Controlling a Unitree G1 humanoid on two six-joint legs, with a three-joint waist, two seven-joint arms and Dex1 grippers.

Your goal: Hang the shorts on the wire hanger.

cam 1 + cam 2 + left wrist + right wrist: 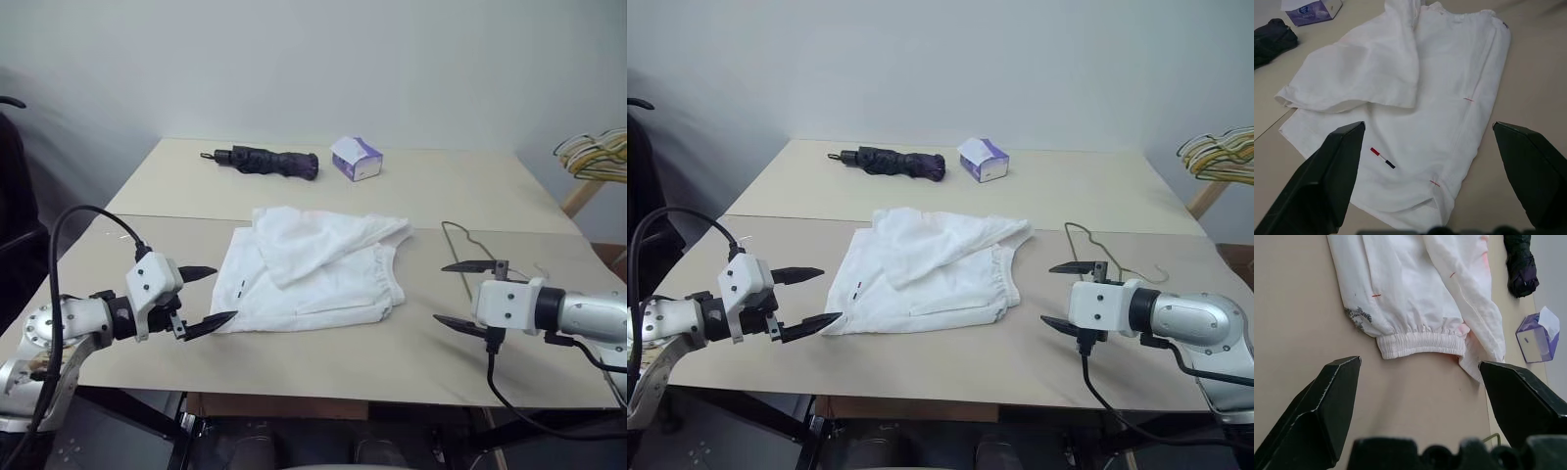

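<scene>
The white shorts [312,266] lie crumpled flat in the middle of the table, gathered waistband [1421,343] toward the right. A thin olive-green wire hanger [468,243] lies on the table just right of them, partly behind my right gripper. My left gripper [208,295] hovers open at the shorts' left edge, nothing between its fingers. On the other side my right gripper [458,294] stands open too, a short way off the waistband and empty. The left wrist view looks down on the shorts [1415,103] between the spread fingers.
At the back of the table lie a folded dark umbrella [265,161] and a small white-purple tissue box [356,158]. A bunch of yellow, green and pink hangers [594,153] hangs off the table's far right. The table [294,362] has a seam across its middle.
</scene>
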